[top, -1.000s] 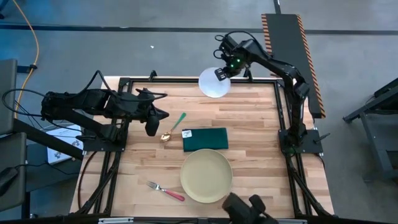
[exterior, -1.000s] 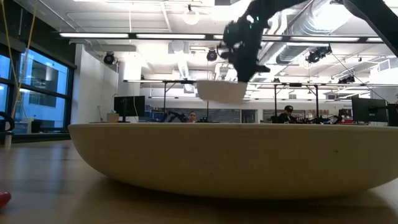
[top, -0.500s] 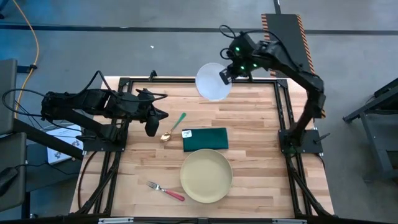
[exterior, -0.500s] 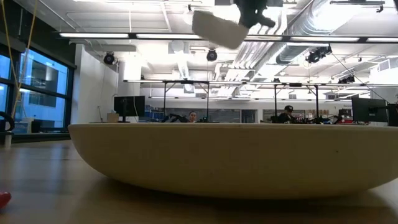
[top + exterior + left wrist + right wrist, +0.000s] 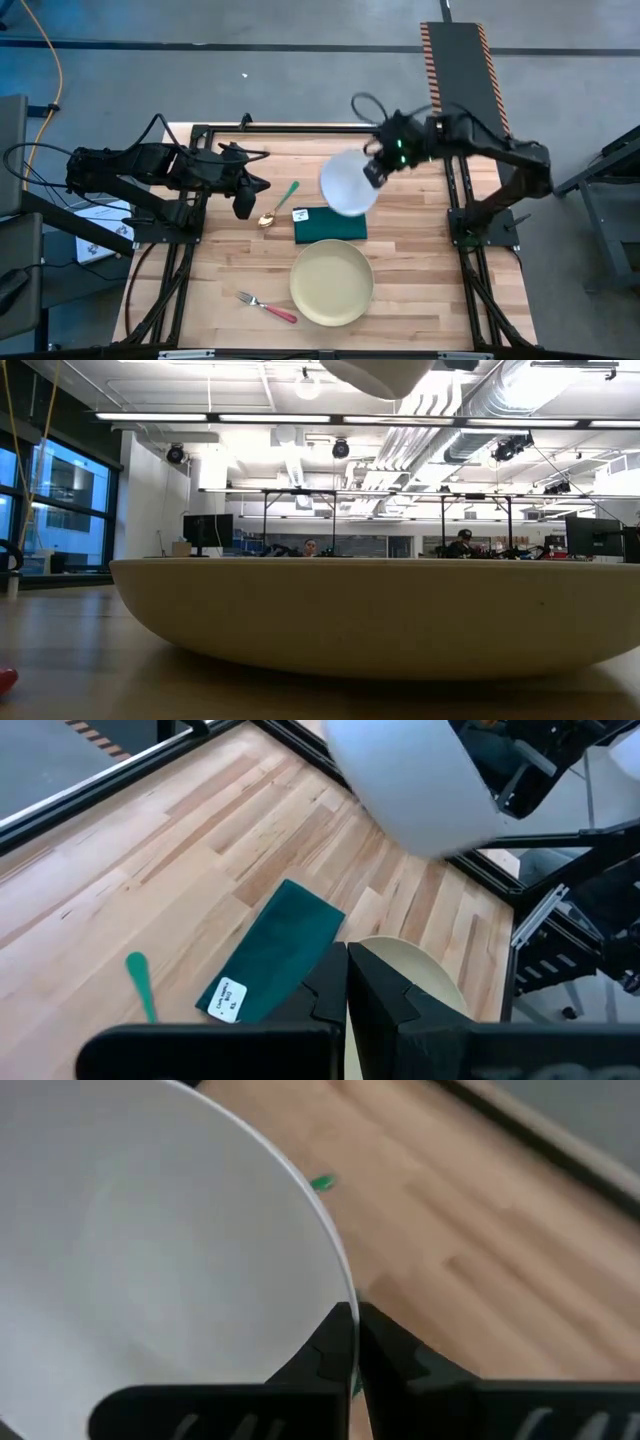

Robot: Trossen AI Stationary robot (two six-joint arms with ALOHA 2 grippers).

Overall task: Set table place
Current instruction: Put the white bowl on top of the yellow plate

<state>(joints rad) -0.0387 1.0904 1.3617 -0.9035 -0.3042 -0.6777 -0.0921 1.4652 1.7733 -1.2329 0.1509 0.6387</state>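
The bowl [image 5: 347, 182] is hanging by its rim in the clenched right gripper [image 5: 374, 172], needing level lowering onto the plate [image 5: 332, 283] below; left gripper [image 5: 243, 207] is idling clenched, empty

A light wooden desk [image 5: 400, 250] edged by a black frame carries a pale yellow plate [image 5: 332, 283], a folded dark green napkin [image 5: 330, 224] just behind it, a green-handled spoon [image 5: 279, 205] beside the napkin, and a pink-handled fork [image 5: 267, 306] beside the plate.
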